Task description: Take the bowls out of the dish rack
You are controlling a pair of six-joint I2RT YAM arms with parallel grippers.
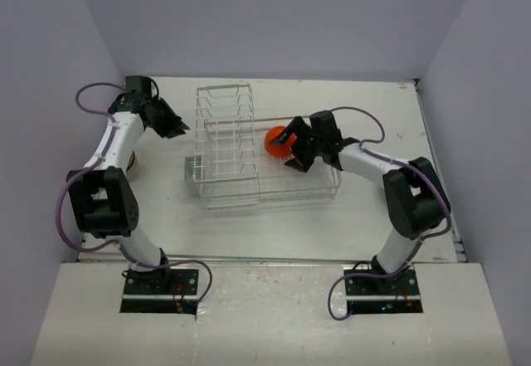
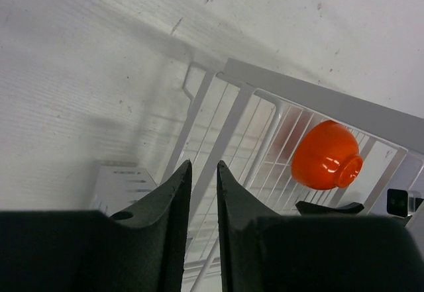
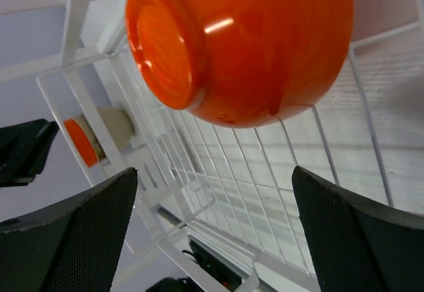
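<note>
White table [image 1: 274, 225], pale walls around; the dish rack [image 1: 249, 154] sits mid-table toward the far edge. An orange bowl [image 1: 276, 139] lies tipped in its right half. Just beside the bowl, the right gripper [image 1: 290, 148] gapes wide, not touching. Near the far-left corner, the left gripper [image 1: 176, 127] is slightly parted and empty.

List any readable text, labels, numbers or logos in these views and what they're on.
None readable in any view. The orange bowl is plain, the dish rack bare wire, the table only scuffed. Specks on the arm bases are too small to read.
</note>
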